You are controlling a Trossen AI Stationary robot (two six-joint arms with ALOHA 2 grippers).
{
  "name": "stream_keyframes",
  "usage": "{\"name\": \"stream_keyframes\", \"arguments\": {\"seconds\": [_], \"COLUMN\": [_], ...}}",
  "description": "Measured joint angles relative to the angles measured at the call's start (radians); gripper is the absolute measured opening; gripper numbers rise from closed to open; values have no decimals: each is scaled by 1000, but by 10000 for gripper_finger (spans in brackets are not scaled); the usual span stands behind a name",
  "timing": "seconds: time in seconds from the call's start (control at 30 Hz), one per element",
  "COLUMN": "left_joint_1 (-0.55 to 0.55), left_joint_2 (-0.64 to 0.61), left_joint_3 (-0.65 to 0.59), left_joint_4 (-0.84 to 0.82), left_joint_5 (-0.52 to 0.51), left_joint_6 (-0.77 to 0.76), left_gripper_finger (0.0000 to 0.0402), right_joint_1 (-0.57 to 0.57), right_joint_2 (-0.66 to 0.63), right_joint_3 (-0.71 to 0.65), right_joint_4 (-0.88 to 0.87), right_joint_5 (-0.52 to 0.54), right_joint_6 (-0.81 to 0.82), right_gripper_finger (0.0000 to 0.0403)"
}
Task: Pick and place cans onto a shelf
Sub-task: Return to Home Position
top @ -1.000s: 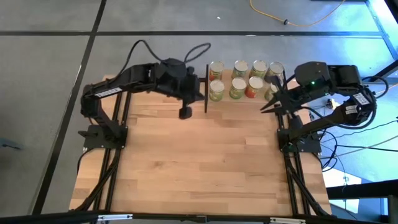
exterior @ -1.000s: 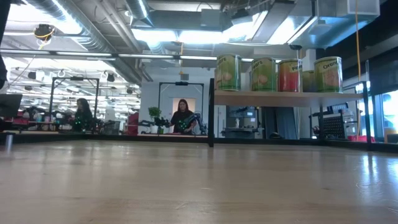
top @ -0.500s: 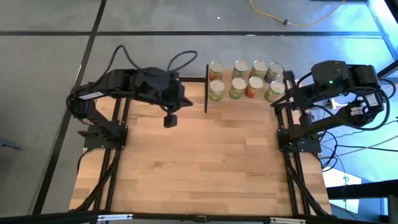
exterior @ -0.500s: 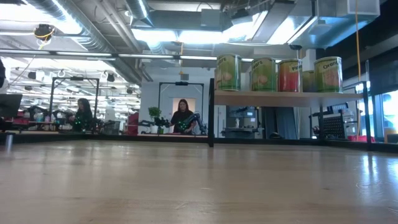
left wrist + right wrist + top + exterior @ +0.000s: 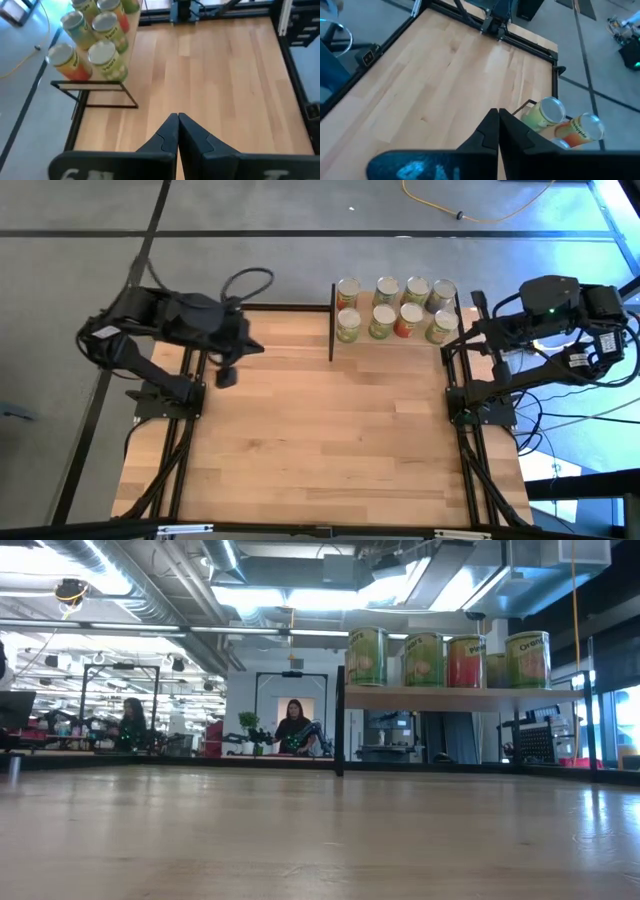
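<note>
Since all eight cans stand on the shelf and none is left on the boards, the butcher-block desk point(image 5: 320, 440) lies bare in front of both grippers, which fits a job I judge finished apart from parking the arms. The left arm point(image 5: 150, 315) is bunched up over its own far corner of the desk, and the right arm point(image 5: 550, 305) is tucked in beyond the opposite edge, postures that look chosen to leave the working space free. The shelf point(image 5: 450, 698) sits at the far edge of the desk between the two grippers, well apart from the left one and near the right one. Its open black side frame point(image 5: 331, 320) faces the left gripper. The cans point(image 5: 382, 323) are packed on it in two rows of four, upright with tops showing. They touch or nearly touch, probably so that the whole set fits on the small board. An orange-red can point(image 5: 466, 662) stands in the front row among green and yellow ones. The left gripper point(image 5: 178, 117) hangs over bare wood, clenched with its fingers pressed together and nothing between them, and the shelf is ahead of it and off to one side. The right gripper point(image 5: 498, 112) is likewise clenched and empty, with the nearest cans just beside its tips in its wrist view. Empty, closed fingers suit a move away from the shelf, since nothing can snag a can.
</note>
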Motion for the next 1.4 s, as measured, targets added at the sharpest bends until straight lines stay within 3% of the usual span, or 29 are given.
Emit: {"name": "stream_keyframes", "arguments": {"seconds": [0.17, 0.3, 0.5, 0.87, 1.23, 1.4], "left_joint_1": [-30, -41, -45, -44, -44, -44], "left_joint_2": [-88, -218, -462, -936, -1311, -1367], "left_joint_3": [-55, -188, -467, -924, -1200, -1301], "left_joint_4": [-45, -4, 235, 498, 680, 760], "left_joint_5": [-8, -23, -27, -35, -38, -44], "left_joint_6": [5, -1, -12, -35, -60, -60], "left_gripper_finger": [0, 0, 0, 0, 0, 0], "right_joint_1": [0, 0, 0, 0, 0, 0], "right_joint_2": [-42, -93, -149, -298, -497, -568], "right_joint_3": [-91, -213, -383, -660, -917, -1052], "right_joint_4": [95, 229, 384, 624, 797, 927], "right_joint_5": [1, 1, 2, 2, 52, 52], "right_joint_6": [77, 119, 160, 212, 347, 385], "right_gripper_finger": [6, 6, 5, 5, 5, 5]}}
